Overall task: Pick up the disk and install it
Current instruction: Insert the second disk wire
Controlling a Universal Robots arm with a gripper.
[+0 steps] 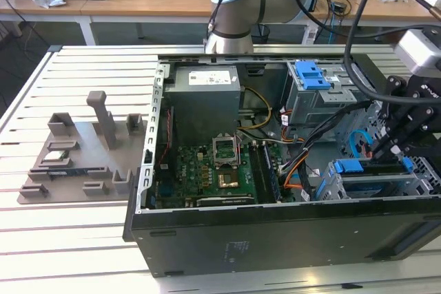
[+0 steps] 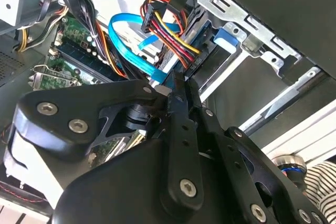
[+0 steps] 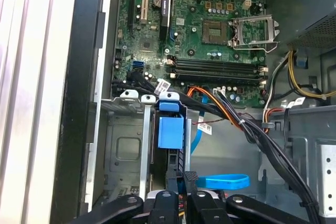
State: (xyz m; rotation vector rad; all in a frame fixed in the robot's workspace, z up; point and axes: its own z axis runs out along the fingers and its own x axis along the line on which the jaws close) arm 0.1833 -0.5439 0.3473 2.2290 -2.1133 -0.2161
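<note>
Exterior view, right of frame: gripper (image 1: 391, 148) down inside the case, fingers together over the disk (image 1: 372, 170), already seated edge-up in the lower bay. Stiff, dense, shock-sensitive; best held by its blue rails (image 3: 170, 132), probably

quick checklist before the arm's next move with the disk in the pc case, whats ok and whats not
1. Gripper at the lower drive bay, exterior view's right: ok.
2. Disk standing in the bay, blue rail end up in the first wrist view: ok.
3. Disk fully seated: cannot tell; its lower part is hidden.
4. Fingers closed together just above the disk's edge: ok. Actual contact: cannot tell.
5. Cables clear: not ok; the blue data cable and the red-yellow power plug sit right beside the fingertips in the second wrist view.
6. Upper cage's blue latch away from the gripper: ok.
</note>
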